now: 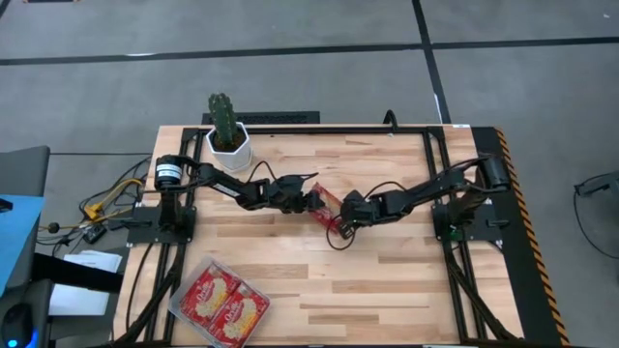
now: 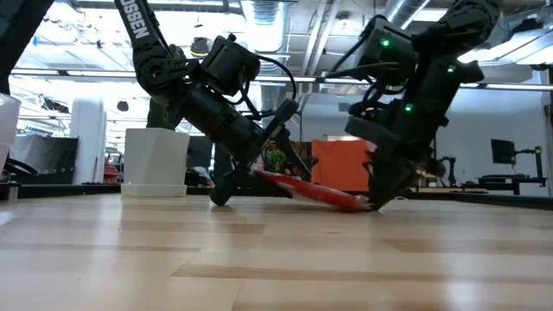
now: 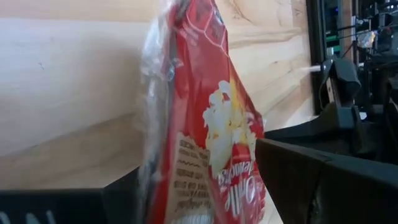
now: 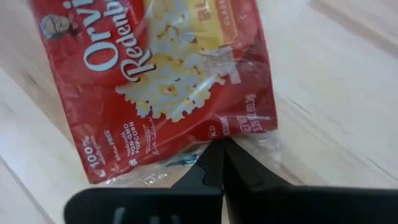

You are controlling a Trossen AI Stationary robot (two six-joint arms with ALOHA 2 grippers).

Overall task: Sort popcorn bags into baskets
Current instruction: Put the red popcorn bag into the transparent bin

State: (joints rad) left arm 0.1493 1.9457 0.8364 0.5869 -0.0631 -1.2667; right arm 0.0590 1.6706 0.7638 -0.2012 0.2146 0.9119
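Note:
One red popcorn bag (image 1: 329,204) hangs between my two grippers at the middle of the table; it also shows in the low view as the bag (image 2: 315,193). My left gripper (image 1: 312,199) is part open around its left end. My right gripper (image 1: 340,224) is shut on its other end. The clear plastic tray (image 1: 180,309) sits at the near left corner with two red packets (image 1: 221,300) lying flat side by side in it. No other packets show. My left gripper has the bag's left end (image 3: 186,186) between its two open fingers (image 3: 311,180), slanting down from the table's left. That end is lifted off the table, and the bag slopes down toward the right gripper. My right gripper pinches the clear wrapper seam (image 4: 214,144) at the bag's lower end between its fingertips (image 4: 211,168), slanting down from the right. This end (image 2: 363,205) sits low, at or just above the wood.
A white pot with a cactus (image 1: 229,143) stands at the far left of the table, behind the left arm. Black frame rails (image 1: 437,164) run along the sides and far edge. Bare wood (image 1: 387,290) lies between the tray and the right rail.

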